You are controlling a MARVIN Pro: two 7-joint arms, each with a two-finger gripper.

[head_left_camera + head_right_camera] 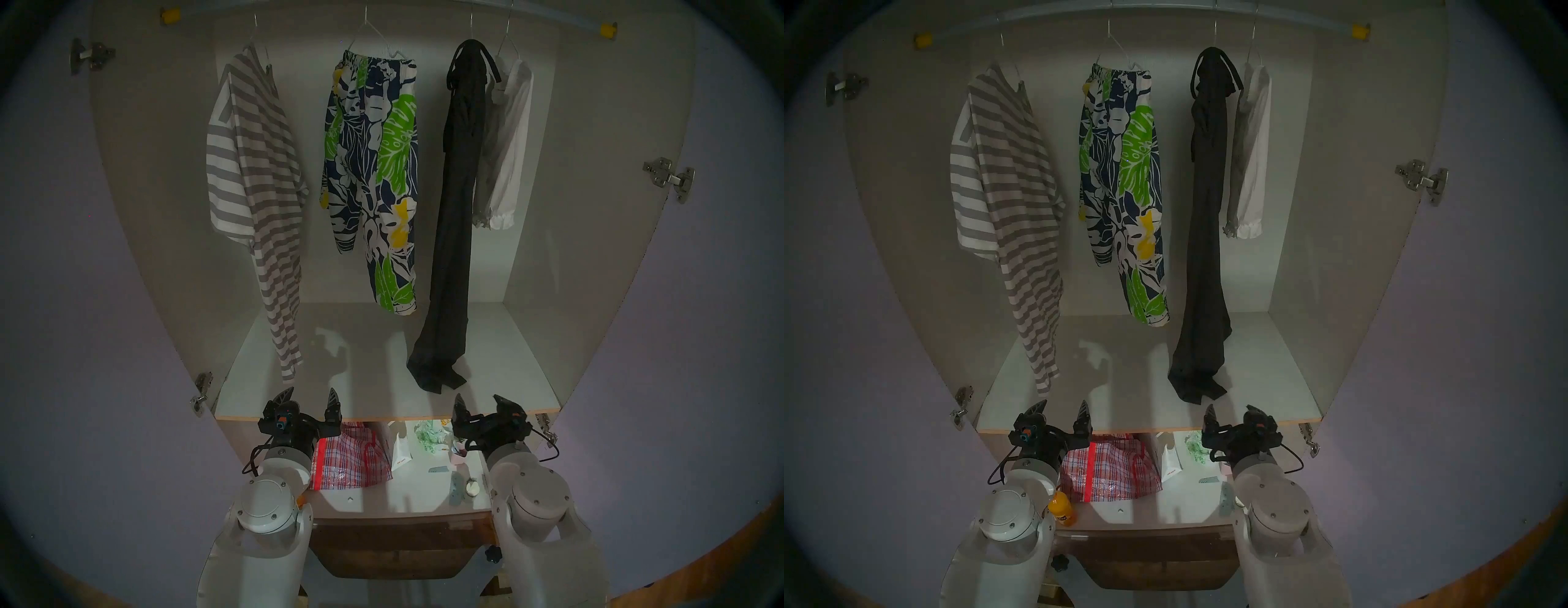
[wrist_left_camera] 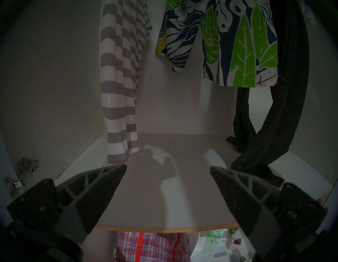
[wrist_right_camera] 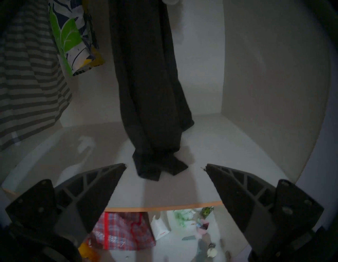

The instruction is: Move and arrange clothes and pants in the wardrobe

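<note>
Head view shows four clothes hanging on the rail [image 1: 382, 8]; the left gripper [image 1: 309, 398] and the right gripper [image 1: 479, 403] are spread wide, holding nothing.

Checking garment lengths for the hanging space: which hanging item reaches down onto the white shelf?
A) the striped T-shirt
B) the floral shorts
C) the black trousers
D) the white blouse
C: the black trousers bunch their hems on the white shelf; the other three garments hang clear of it.
</note>
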